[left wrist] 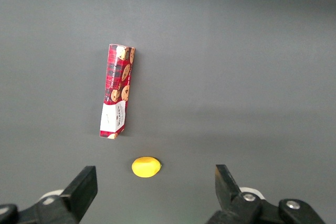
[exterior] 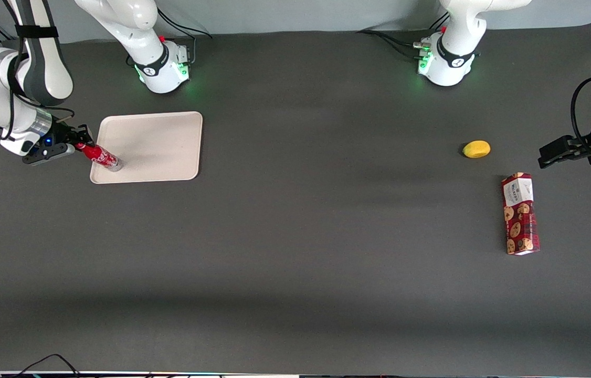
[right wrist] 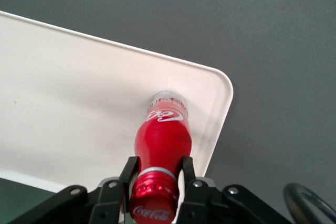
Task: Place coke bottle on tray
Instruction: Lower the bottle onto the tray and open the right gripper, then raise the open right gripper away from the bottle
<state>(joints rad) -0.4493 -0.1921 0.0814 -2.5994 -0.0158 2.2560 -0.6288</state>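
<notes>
A cookie box (exterior: 520, 214) lies flat on the dark tabletop (exterior: 295, 252) toward the parked arm's end, the nearest item to the front camera, with a yellow lemon-like fruit (exterior: 476, 149) a little farther from the camera beside it. Toward the working arm's end, close to that edge of the tabletop, the beige tray (exterior: 159, 136) lies flat. The coke bottle (exterior: 100, 156) stands on the tray at the corner nearest the front camera and the working arm's edge, its silvery base on the tray floor just inside the rim. The gripper (exterior: 79, 144) hangs above that corner, its jaws narrowed and clenched on the bottle's neck just under the red cap. In the right wrist view the fingers (right wrist: 187, 174) press either side of the neck of the bottle (right wrist: 161, 145); the cap is partly cut off, and the tray (right wrist: 68, 93) runs out of frame
</notes>
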